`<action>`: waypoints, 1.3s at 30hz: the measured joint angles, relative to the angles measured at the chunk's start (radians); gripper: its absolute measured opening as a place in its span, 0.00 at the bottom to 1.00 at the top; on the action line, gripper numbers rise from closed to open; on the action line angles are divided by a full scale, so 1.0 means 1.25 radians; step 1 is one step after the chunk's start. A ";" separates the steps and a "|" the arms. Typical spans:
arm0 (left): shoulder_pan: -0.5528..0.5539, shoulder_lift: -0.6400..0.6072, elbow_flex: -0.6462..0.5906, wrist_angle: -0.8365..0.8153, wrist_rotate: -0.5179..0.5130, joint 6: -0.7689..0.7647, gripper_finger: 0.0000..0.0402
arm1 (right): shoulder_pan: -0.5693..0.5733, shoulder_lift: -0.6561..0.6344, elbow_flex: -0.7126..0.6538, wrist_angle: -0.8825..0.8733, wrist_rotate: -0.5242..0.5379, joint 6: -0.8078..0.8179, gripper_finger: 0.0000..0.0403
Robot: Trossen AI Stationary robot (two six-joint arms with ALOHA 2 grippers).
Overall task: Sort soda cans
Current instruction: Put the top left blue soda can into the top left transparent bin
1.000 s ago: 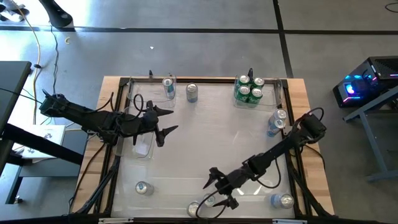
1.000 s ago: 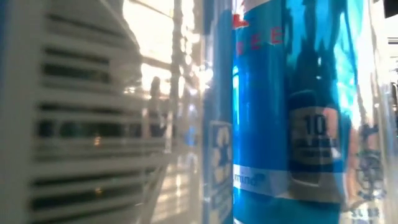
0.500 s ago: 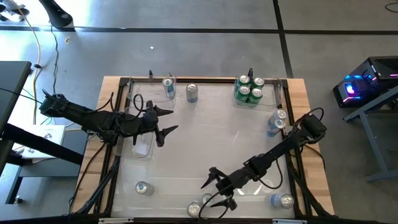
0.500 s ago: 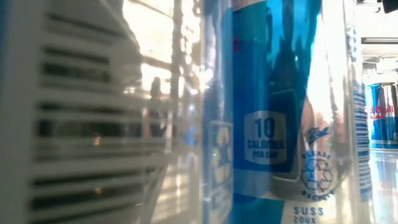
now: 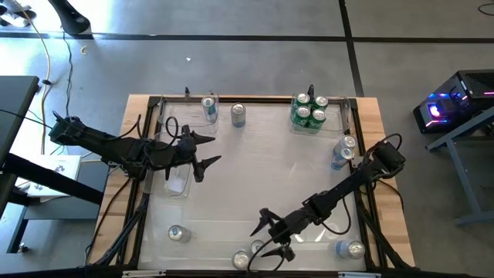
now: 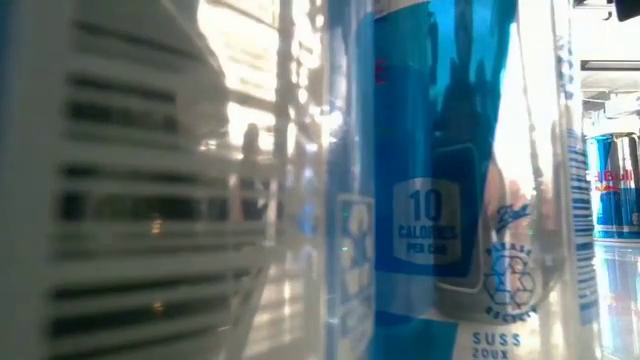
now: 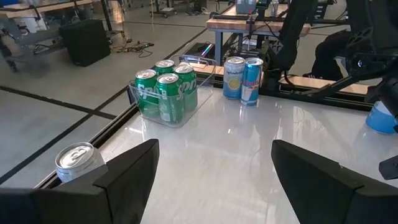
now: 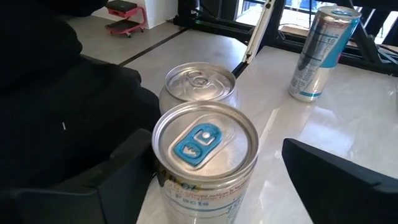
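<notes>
From above, the right gripper (image 5: pixel 266 234) sits low at the near edge of the desk (image 5: pixel 262 166), its fingers spread around two cans standing side by side, the blue-tabbed can (image 5: pixel 257 248) and a plain silver-topped can (image 5: pixel 241 259). The left gripper (image 5: pixel 207 150) waits over the left side with its fingers released and nothing between them. Four green cans (image 5: pixel 309 112) are packed in a clear tray (image 5: pixel 294 127) at the far right corner; other cans stand singly or in pairs along the far edge, the right edge and the near corners.

The low view is filled by a blue can (image 6: pixel 440 170) pressed close to the lens, with more blue cans (image 6: pixel 612 185) far off at the right.

In the left wrist view the fingers (image 7: pixel 127 174) stand wide apart over bare white desk, facing the green cans (image 7: pixel 165 90) and a pale can beside a blue one (image 7: pixel 242 79).

The right wrist view shows the blue-tabbed can (image 8: pixel 205 163) between the released fingers (image 8: pixel 109 180), with its neighbour (image 8: pixel 199 84) touching or nearly touching behind. A good grasp probably means centring on the nearer can alone and closing low on its body so the neighbour is not tipped.

The desk is glossy white with a wood rim; beyond lies a grey workshop floor.
</notes>
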 joint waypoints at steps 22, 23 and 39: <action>-0.017 0.000 0.000 -0.001 -0.026 0.021 0.77 | -0.010 -0.031 -0.001 0.001 0.053 -0.046 0.58; -0.020 0.000 0.000 -0.001 -0.031 0.025 0.77 | -0.010 -0.031 -0.001 0.001 0.055 -0.042 0.58; -0.100 -0.022 0.000 -0.063 -0.181 0.021 0.77 | -0.158 -0.120 -0.001 0.003 0.139 -0.221 0.57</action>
